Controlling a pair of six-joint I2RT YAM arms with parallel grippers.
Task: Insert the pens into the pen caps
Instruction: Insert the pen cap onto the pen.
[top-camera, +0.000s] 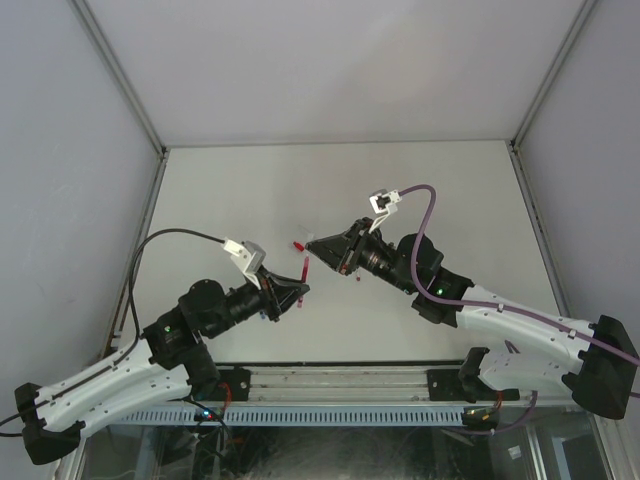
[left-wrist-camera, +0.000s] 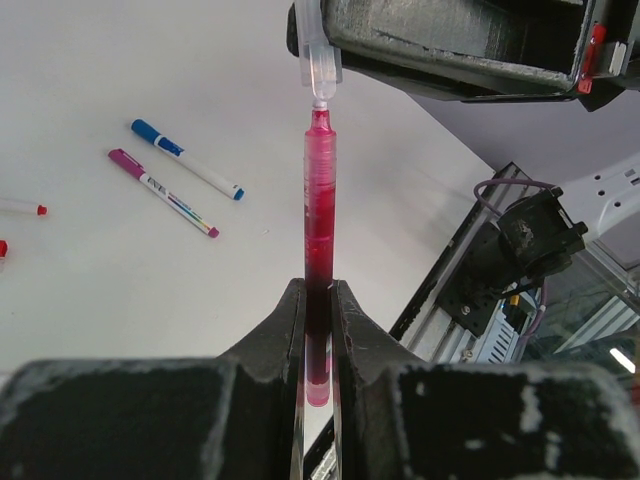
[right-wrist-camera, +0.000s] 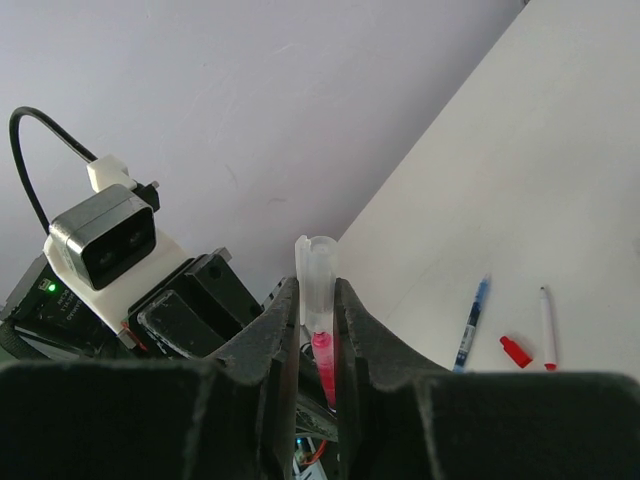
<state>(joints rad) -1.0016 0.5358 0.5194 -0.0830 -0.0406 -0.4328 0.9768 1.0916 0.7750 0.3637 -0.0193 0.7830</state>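
Observation:
My left gripper (left-wrist-camera: 319, 290) is shut on a pen with a translucent red barrel (left-wrist-camera: 319, 200), which it holds crosswise, tip up. The pen's tip sits at the mouth of a clear pen cap (left-wrist-camera: 320, 62). That cap (right-wrist-camera: 320, 272) is clamped in my shut right gripper (right-wrist-camera: 318, 290), and the red pen (right-wrist-camera: 324, 352) shows just beyond it. From above, both grippers meet nose to nose over the table's middle: left gripper (top-camera: 298, 290), right gripper (top-camera: 315, 246), with the red pen (top-camera: 303, 268) between them.
On the white table lie a blue-capped pen (left-wrist-camera: 187, 173) and a magenta-capped pen (left-wrist-camera: 163, 192) side by side, plus a red-tipped pen (left-wrist-camera: 20, 207). The right wrist view shows a blue pen (right-wrist-camera: 473, 323), a loose red cap (right-wrist-camera: 515, 351) and a thin red-tipped pen (right-wrist-camera: 546, 328).

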